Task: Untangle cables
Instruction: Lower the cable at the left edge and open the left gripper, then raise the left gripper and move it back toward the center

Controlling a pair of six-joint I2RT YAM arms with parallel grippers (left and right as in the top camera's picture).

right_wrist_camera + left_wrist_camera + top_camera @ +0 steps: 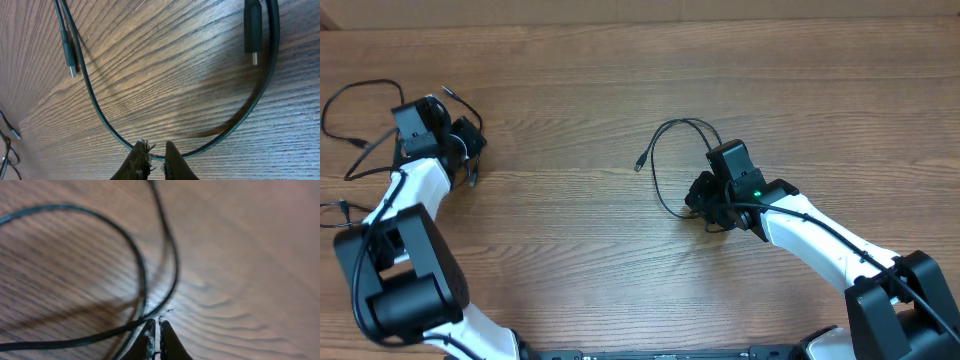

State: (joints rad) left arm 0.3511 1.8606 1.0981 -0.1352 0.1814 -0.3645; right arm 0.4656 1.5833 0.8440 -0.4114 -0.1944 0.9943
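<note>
Right gripper pinches cable; left gripper closed.

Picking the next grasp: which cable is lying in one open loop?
The mid-table cable by the right arm: one open loop, plug lying free. The left-edge cable sprawls in scattered bends around the left arm.

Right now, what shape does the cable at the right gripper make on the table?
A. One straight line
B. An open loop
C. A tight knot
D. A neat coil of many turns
B: in the overhead view the cable curves away from the right gripper in one wide open loop, and its plug lies free on the table.
</note>
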